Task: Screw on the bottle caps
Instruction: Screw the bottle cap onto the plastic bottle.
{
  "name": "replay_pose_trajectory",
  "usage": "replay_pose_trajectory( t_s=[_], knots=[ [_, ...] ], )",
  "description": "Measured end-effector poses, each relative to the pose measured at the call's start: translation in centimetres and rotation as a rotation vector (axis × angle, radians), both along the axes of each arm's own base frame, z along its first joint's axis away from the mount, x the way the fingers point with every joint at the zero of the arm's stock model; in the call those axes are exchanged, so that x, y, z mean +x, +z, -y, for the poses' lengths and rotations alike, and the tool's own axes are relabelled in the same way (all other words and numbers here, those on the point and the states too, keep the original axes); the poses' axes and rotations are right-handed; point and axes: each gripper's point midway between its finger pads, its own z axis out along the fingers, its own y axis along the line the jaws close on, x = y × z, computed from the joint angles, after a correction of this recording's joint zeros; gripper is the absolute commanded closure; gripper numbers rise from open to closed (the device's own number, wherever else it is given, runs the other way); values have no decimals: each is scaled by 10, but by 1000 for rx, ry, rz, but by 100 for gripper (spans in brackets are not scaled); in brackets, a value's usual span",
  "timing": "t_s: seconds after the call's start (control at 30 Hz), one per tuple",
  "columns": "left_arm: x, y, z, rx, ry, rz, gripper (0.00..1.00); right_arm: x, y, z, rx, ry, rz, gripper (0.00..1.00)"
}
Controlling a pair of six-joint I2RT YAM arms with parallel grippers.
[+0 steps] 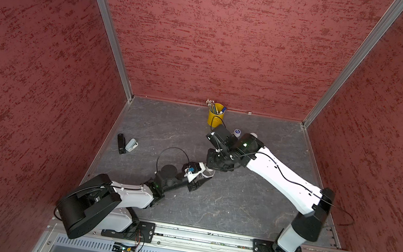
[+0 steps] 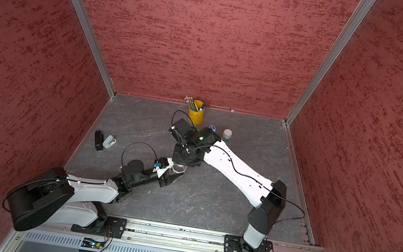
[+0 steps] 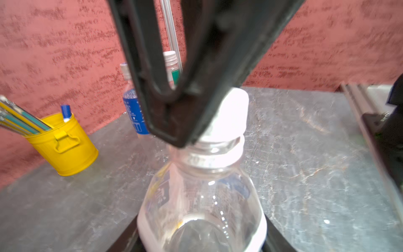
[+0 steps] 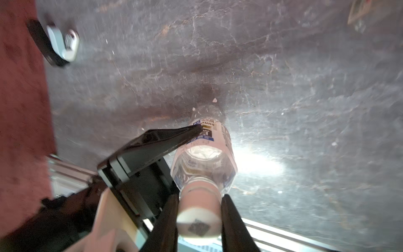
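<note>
Left arm: the left gripper has its fingers closed on the upper body of the white-labelled bottle, one on each side (in the right wrist view a fingertip presses the label).
Right arm: the right gripper has its fingers clamped on either side of the small white cap, which bears a dark square mark on top.
Cap seating: it sits on the bottle's neck, with clear thread showing between it and the white collar ring.
Held bottle's place: standing on the worktop, at the centre of the frame in both top views, where the two arms meet.
Upper middle: the blue-labelled bottle, capped, is just right of the yellow pencil cup.
Beside it: the green-banded bottle, capped in white, is partly behind the right arm.
Left of centre: a black object and a grey object lie side by side (too small to name).
</note>
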Motion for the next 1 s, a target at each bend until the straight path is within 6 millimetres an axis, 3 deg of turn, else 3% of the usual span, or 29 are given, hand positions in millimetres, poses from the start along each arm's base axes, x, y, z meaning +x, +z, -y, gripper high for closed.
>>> replay_pose_trajectory(
  t_s=[0.1, 0.23, 0.3, 0.43, 0.57, 0.7, 0.83, 1.0],
  knots=[
    [3, -1, 0, 38, 36, 39, 44, -1, -2, 2, 93, -142, -42, 64],
    [9, 0, -1, 64, 65, 47, 44, 7, -2, -5, 179, -227, -58, 42],
    [11, 4, -1, 71, 60, 36, 45, 11, 1, -6, 199, -226, -41, 31],
    [20, 20, -12, 51, 69, -9, 47, 16, 27, 1, 209, -116, 78, 24],
    [28, 28, -32, 16, 70, -101, 47, 9, 84, 16, 220, 169, 356, 22],
    [21, 32, -30, 22, -23, -205, 49, -14, 129, 32, 203, 492, 691, 10],
    [11, 46, -24, 41, -122, -255, 49, -34, 136, 42, 99, 810, 927, 6],
    [-3, 61, -26, 92, -215, -239, 49, -42, 119, 36, -28, 1201, 999, 7]
  ],
)
